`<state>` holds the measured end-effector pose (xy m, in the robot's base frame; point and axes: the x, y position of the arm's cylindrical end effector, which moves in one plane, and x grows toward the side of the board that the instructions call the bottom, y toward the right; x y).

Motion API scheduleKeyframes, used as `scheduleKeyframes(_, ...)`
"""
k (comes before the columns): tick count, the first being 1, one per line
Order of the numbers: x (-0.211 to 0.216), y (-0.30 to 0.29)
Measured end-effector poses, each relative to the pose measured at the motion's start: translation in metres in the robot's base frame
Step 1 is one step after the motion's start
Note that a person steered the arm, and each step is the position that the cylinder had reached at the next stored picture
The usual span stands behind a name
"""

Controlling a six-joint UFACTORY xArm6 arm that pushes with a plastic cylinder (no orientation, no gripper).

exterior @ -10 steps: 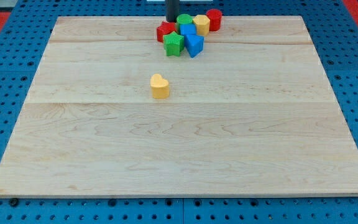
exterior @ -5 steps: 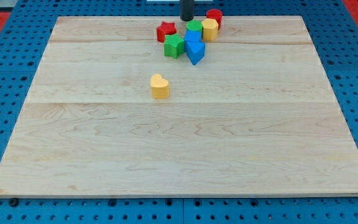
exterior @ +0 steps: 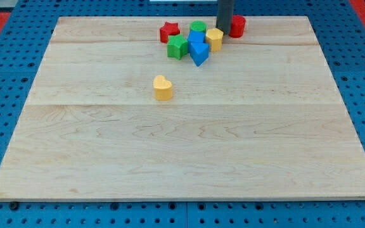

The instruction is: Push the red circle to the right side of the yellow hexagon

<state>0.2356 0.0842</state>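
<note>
While my tip [exterior: 224, 28] nears red circle [exterior: 237, 26] | wooden board [exterior: 182, 145] | blue pegboard [exterior: 5, 95]

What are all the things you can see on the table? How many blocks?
Red circle: one, red, top of the board, right of my tip.
Yellow hexagon: one, yellow, just below-left of my tip.
Red star: one, red, cluster's left end.
Green circle: one, green, cluster's top.
Green star: one, green, below the red star.
Blue blocks: two, blue, cluster's middle.
Yellow heart: one, yellow, alone, lower down.
Wooden board: one, pale.
Pegboard: one, blue, underneath.
My tip: one, dark, between hexagon and red circle.
</note>
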Motion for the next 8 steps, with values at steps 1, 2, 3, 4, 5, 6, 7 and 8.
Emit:
scheduleKeyframes(1,-0.039,0.002)
scheduleKeyframes(2,-0.043,0.015)
scheduleKeyframes(3,-0.042,0.060)
scheduleKeyframes(4,-0.031,0.070)
scheduleKeyframes(5,-0.005,0.075)
scheduleKeyframes(6,0.022,0.075)
scheduleKeyframes(7,0.062,0.076)
scheduleKeyframes(8,0.060,0.058)
